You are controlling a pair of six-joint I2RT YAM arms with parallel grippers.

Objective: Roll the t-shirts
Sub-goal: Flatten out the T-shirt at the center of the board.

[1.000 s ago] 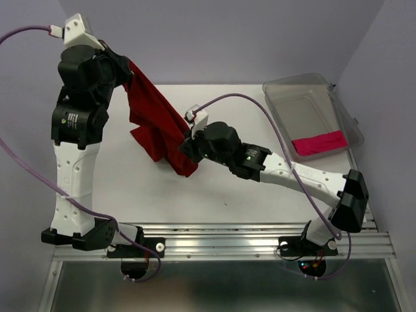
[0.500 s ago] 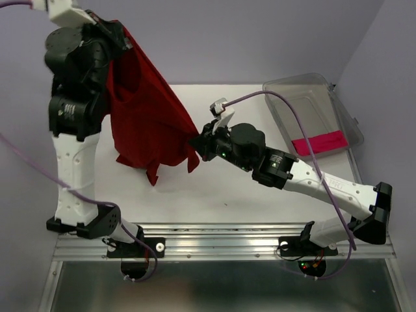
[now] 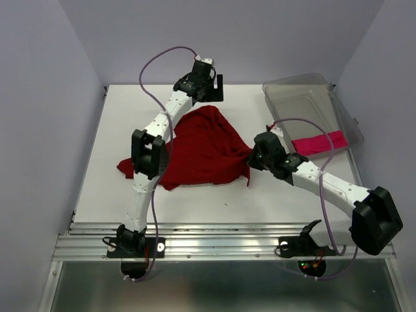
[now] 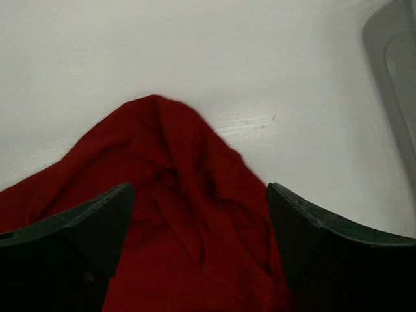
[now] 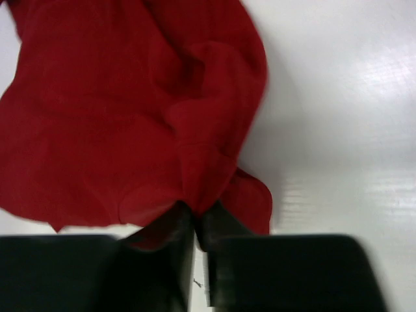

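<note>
Crimson t-shirt (image 3: 201,149): is lying loose and creased across the middle of the bench (image 3: 117,117), no longer hanging in the air between the arms as it was a moment ago.
Pink t-shirt (image 3: 318,142): is sitting as a small roll inside the clear bin (image 3: 305,81) at the far right, well apart from both arms.
Left fingers (image 3: 209,91): are standing spread wide over the shirt's far peak, having just let it go. They are pinching nothing.
Right fingers (image 5: 195,227): are pressing together on a fold at the shirt's right edge, a little way above the bench.
Meaning: the laying-out is looking nearly done. Flattening and rolling are still waiting, by my judgement.
Views: the top view is showing most of the outline and the roll in the bin. The left wrist view is showing the cloth lying free between the spread fingers. The right wrist view is showing the pinch, which the arm is hiding from above.
</note>
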